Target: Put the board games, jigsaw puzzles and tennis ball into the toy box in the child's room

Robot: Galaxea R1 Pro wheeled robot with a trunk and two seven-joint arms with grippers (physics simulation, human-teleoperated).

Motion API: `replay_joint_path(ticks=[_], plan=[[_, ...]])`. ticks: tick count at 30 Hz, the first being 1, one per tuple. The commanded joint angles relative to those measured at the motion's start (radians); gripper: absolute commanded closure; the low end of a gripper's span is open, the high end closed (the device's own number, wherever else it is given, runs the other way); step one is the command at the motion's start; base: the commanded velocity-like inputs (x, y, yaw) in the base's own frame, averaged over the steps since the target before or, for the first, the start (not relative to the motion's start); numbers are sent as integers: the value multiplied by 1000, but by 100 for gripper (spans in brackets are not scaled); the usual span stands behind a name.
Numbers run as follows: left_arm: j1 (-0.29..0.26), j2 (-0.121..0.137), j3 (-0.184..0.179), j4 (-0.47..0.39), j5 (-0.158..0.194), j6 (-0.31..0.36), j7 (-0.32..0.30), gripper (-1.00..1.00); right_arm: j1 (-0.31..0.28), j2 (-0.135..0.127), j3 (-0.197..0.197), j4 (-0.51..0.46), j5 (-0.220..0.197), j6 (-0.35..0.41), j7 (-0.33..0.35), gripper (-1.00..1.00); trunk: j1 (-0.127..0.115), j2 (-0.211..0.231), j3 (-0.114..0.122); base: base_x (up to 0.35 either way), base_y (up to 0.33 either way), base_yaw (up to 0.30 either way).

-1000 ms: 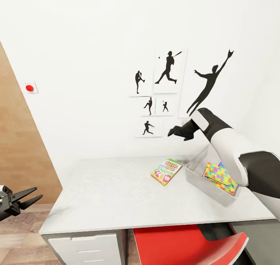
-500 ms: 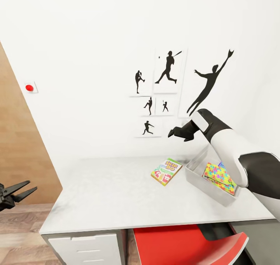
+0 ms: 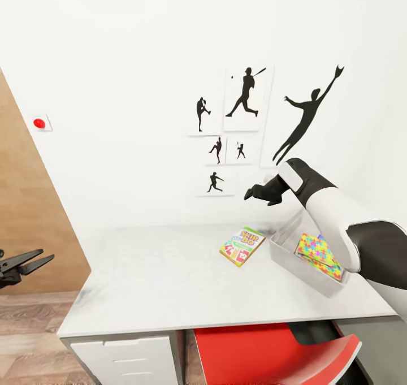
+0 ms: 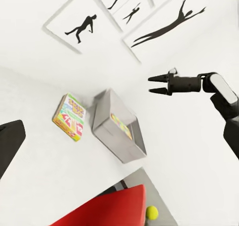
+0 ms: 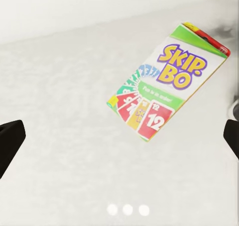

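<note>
Right gripper (image 3: 249, 194) above the desk (image 3: 169, 283), jaws apart and empty.
Skip-Bo box (image 3: 242, 247) lies just below it, beside the toy box (image 3: 294, 260); left gripper (image 3: 42, 257) likewise apart.

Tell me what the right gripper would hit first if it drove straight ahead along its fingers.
Probably the Skip-Bo box: the right wrist view, looking along the fingers, has it lying flat on the table just off centre. The open right gripper hangs above it, so depth is uncertain; it might meet bare tabletop beside the box.

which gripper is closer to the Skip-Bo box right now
Right. The right gripper hovers above the Skip-Bo box; the left gripper hangs out past the table's left edge.
</note>
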State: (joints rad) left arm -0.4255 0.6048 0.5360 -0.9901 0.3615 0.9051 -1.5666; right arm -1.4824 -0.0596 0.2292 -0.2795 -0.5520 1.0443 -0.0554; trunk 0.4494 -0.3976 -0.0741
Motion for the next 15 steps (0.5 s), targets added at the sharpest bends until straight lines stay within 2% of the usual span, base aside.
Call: replay_joint_path(ticks=[1, 4, 10, 11, 14, 15], plan=[[-1, 0, 0, -11, -1, 14, -4, -100, -1, 0, 7, -1, -8, 3, -6, -100, 1, -2, -4, 0, 0, 0], [-1, -4, -1, -61, -1, 34, -4, -100, -1, 4, 6, -1, 1, 3, -7, -100, 1, -2, -9, 0, 0, 0], [-2, -14, -14, -220, -1, 100, -4, -100, -1, 12, 5, -1, 13, 3, -8, -100, 1, -2, -19, 0, 0, 0], [-4, -18, -25, -265, -2, 114, -4, -100, -1, 13, 5, -1, 14, 3, -8, -100, 1, -2, -20, 0, 0, 0], [-11, -23, -55, -322, -2, 128, -4, -100, -1, 13, 4, -1, 16, 3, -8, -100, 1, -2, -25, 0, 0, 0], [-17, -26, -80, -349, -2, 133, -4, -100, -1, 13, 4, -1, 16, 3, -8, -100, 1, -2, -27, 0, 0, 0]])
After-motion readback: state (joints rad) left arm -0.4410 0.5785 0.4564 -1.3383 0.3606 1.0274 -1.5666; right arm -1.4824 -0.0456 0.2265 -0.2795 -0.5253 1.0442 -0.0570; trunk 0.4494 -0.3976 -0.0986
